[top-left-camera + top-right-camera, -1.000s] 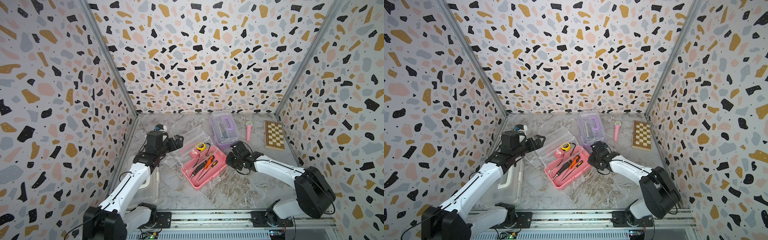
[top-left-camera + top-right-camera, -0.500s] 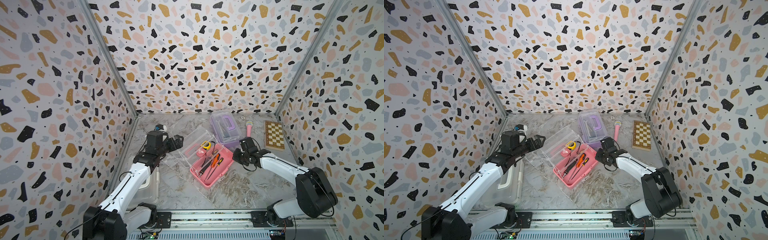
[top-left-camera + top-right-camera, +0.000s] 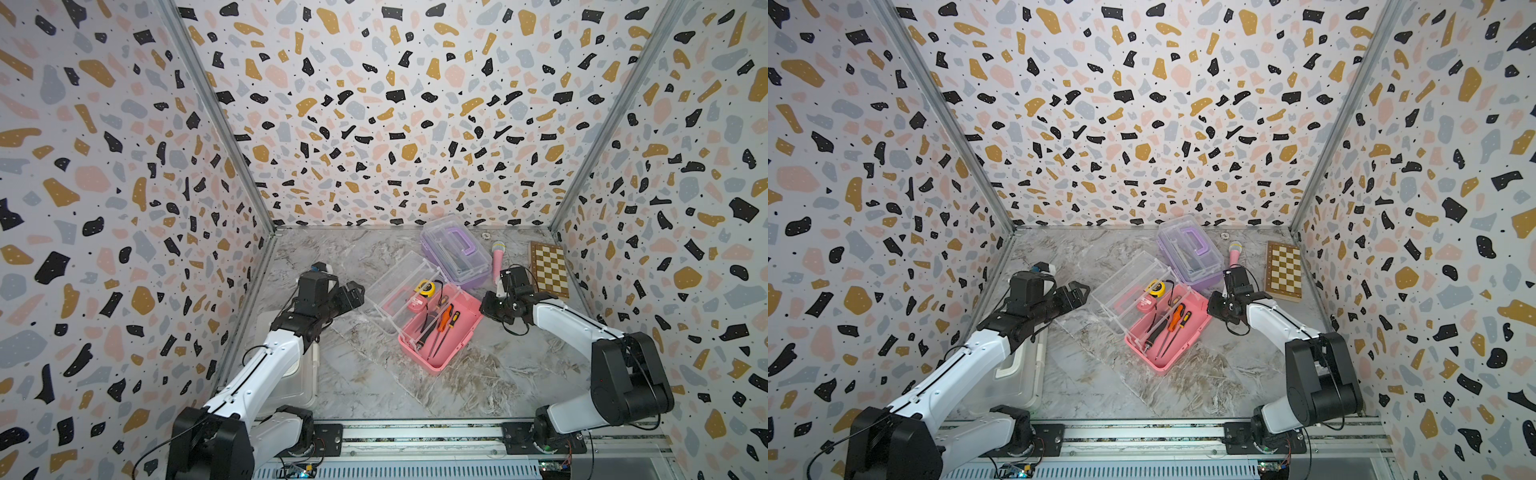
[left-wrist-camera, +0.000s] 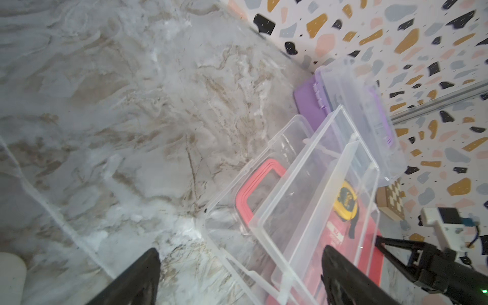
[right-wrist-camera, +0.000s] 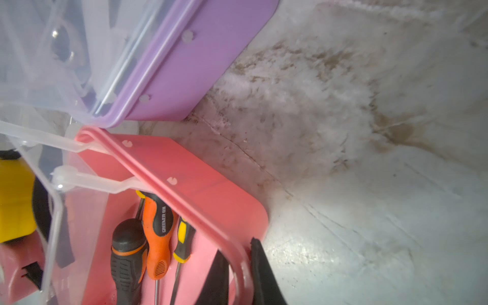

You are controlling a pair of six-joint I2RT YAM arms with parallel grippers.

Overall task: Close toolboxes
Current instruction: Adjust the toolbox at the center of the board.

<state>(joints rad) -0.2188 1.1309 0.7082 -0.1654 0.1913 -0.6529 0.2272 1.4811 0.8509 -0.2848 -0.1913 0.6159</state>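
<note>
Right wrist view alone shows your right claw [image 5: 236,248] pinching the pink box [image 5: 184,171] by its rim; both top views hide that grip. Your left claw [image 4: 240,253] hangs spread beside the raised clear lid [image 4: 287,142]. The pink box sits open in the middle of the bench [image 3: 374,374], touching the purple box [image 3: 455,253]. Push the lid down now and it may land on your pinching finger, or the box may skid.

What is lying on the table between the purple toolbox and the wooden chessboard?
A pink microphone lies there, between the purple toolbox and the chessboard; both top views show it.
</note>
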